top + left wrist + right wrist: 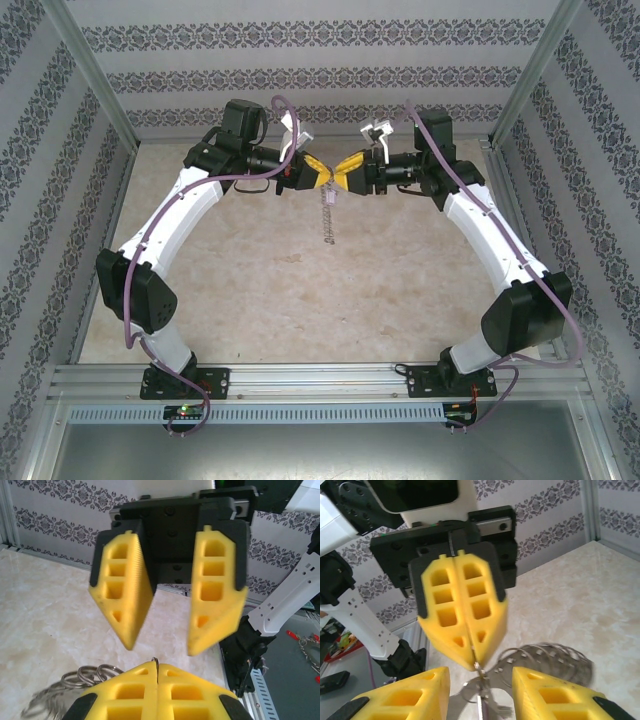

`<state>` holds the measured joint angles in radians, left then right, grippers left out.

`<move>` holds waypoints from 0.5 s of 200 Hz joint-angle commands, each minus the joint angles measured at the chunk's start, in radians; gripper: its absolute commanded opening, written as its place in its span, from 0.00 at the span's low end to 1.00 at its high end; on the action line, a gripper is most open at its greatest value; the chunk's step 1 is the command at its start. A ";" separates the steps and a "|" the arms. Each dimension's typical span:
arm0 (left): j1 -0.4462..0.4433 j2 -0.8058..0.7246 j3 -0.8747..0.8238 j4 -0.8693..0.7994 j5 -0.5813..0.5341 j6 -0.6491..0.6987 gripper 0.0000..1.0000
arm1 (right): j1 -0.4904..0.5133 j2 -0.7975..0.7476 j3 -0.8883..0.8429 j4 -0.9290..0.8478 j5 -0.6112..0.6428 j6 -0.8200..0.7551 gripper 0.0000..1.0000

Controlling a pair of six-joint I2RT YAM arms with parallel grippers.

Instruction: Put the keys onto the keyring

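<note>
Pale marbled stone-look tabletop [250, 290] lies between walls [300, 40] papered with grey floral bands. The two arms meet above its far middle, toward 12 o'clock in the top view. From that meeting point the thin grey metal keyring [328, 215], strung with small silvery rings like a chain, runs straight toward 6 o'clock, its long axis on the 12–6 line. Whether its lower end touches the tabletop I cannot tell. The left gripper [325, 178], with yellow wedge-shaped fingers, is clamped fully together on the keyring's upper end. In its wrist view a thin wire loop pokes out of the seam between the pads, and the silvery rings bunch at 8 o'clock of the fingertips. The right gripper [347, 175] faces it from 3 o'clock, tip to tip, its yellow fingers parted by a moderate gap. In its wrist view the pinched wire sits between those fingers and seems to touch neither.
</note>
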<state>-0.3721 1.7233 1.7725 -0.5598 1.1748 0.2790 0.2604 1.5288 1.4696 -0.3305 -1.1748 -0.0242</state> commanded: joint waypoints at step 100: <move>-0.003 -0.057 -0.010 0.035 0.045 -0.004 0.00 | 0.029 0.019 -0.009 0.062 -0.023 0.020 0.36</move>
<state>-0.3721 1.7035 1.7664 -0.5598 1.1774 0.2790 0.2737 1.5402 1.4635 -0.2943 -1.1690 -0.0021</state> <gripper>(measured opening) 0.048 0.363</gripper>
